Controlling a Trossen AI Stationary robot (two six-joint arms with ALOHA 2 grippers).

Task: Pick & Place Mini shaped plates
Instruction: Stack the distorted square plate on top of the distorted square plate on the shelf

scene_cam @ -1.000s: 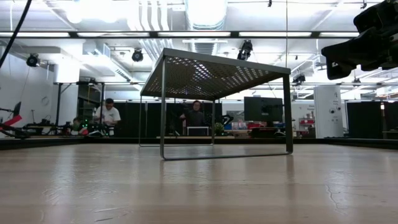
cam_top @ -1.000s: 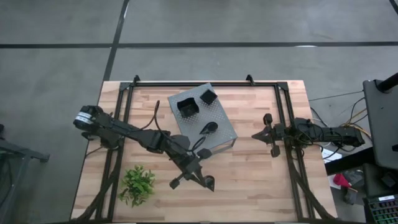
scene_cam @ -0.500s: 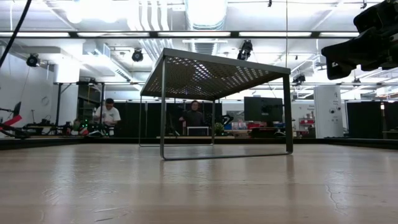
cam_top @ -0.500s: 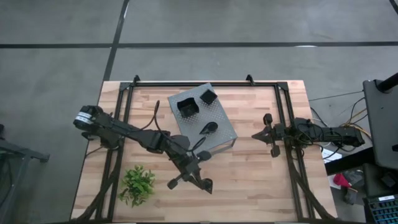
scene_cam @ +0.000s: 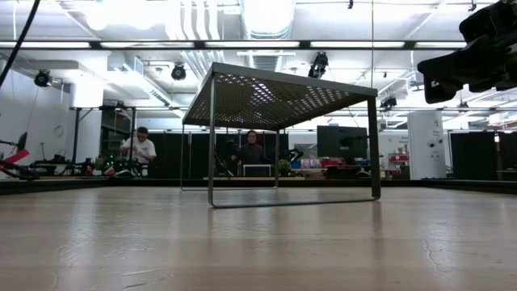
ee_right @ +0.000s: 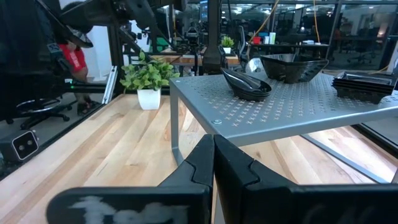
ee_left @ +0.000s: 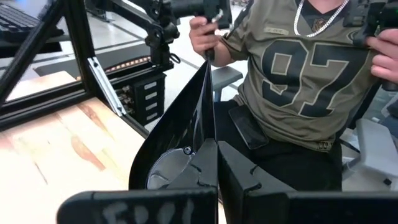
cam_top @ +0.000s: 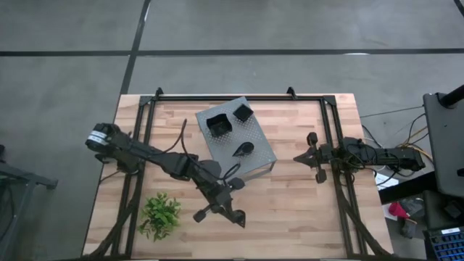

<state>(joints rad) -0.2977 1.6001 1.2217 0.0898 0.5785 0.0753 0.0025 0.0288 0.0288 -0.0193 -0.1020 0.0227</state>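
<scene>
My left gripper (cam_top: 220,214) hovers over the table's near middle, shut on a glossy black leaf-shaped mini plate (ee_left: 186,118). Three more mini plates lie on top of the grey perforated shelf (cam_top: 254,163): two square ones (cam_top: 220,123) (cam_top: 242,112) and a leaf-shaped one (cam_top: 243,150). The right wrist view shows them too, with the leaf-shaped plate (ee_right: 247,84) nearest. My right gripper (cam_top: 299,157) waits shut and empty at the table's right, pointing at the shelf (ee_right: 292,106). My left gripper pinches the leaf-shaped plate between its two fingers, one finger (ee_left: 202,163) on the hollow face and the other on the underside, close to the rim (ee_left: 213,124). The fingers come nearly level, pointing to the near edge. The plate stands on edge, clear of the table, its pointed end (ee_left: 208,68) past the fingertips.
A small green potted plant (cam_top: 161,215) stands near the table's front left. A person in an olive jersey (ee_left: 298,74) sits beyond the near edge. Black frame rails (cam_top: 138,167) run along the table's sides. Bare wood lies around the shelf (scene_cam: 283,97).
My left gripper has turned a little with the plate still held; the hand stays over the same spot. The plates on the shelf have kept still.
</scene>
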